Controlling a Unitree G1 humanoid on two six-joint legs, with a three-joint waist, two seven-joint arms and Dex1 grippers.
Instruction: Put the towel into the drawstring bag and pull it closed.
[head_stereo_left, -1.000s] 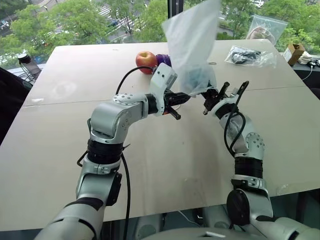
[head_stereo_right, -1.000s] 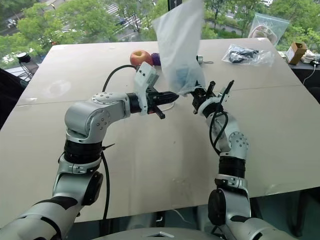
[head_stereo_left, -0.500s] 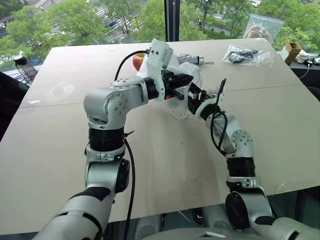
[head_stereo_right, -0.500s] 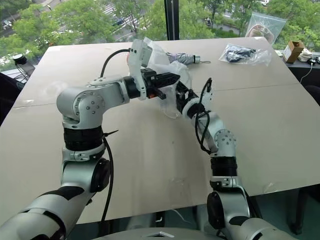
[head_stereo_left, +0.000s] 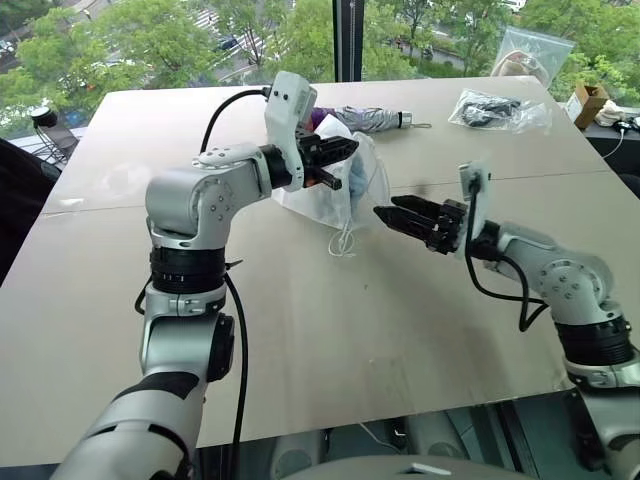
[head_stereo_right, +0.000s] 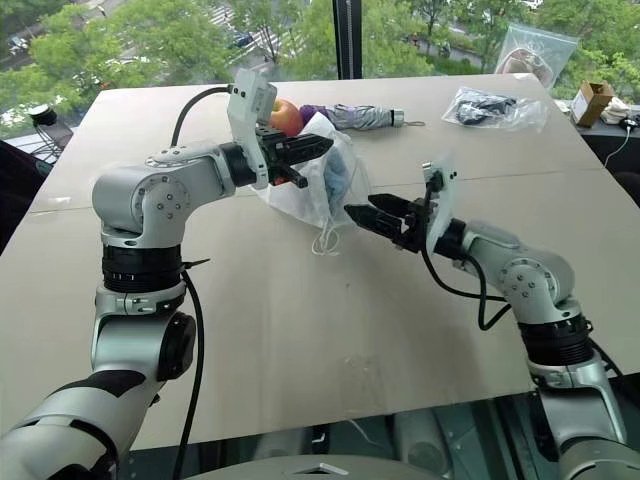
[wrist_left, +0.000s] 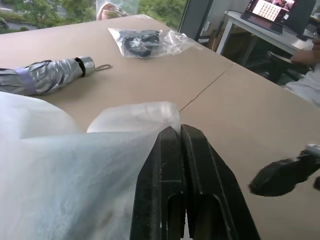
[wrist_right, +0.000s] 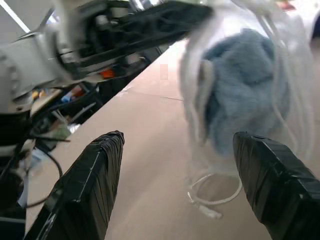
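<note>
The towel (wrist_right: 245, 95) already sits inside the white bag (head_stereo_right: 310, 195), pinched in the closed left gripper (head_stereo_left: 335, 165). The right gripper (head_stereo_right: 365, 215), at the bag's four o'clock, is open and empty. Its cords (head_stereo_right: 328, 240) hang loose, so pulling it closed remains.

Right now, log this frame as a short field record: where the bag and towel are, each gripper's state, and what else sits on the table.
drawstring bag: held up by left gripper, bottom resting on table
towel: inside bag
cords: hanging loose
left gripper: shut on bag fabric
right gripper: open, apart from bag
behind: apple, umbrella
</note>
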